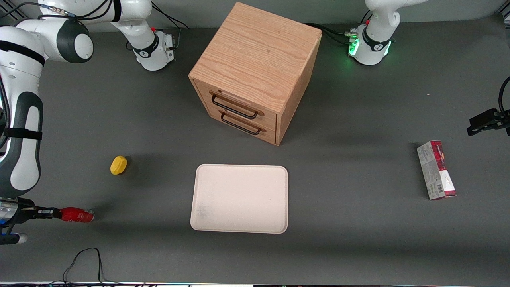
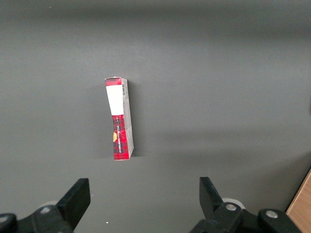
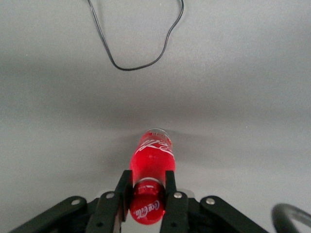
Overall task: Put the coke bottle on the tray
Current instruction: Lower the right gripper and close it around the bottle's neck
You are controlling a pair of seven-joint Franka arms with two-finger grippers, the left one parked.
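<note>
The coke bottle (image 1: 77,215) hangs upright near the working arm's end of the table, its neck pinched by the gripper (image 1: 51,213). The tray (image 1: 240,198) sits well apart, empty. A yellow object (image 1: 118,165) rests nearby; bare tabletop lies between bottle and tray.

The right arm reaches low along the working arm's end of the table, its wrist turned downward. The gripper (image 3: 147,190) points nearly straight down above the table, its two fingers (image 3: 123,194) closed on the neck of the bottle (image 3: 152,158).
</note>
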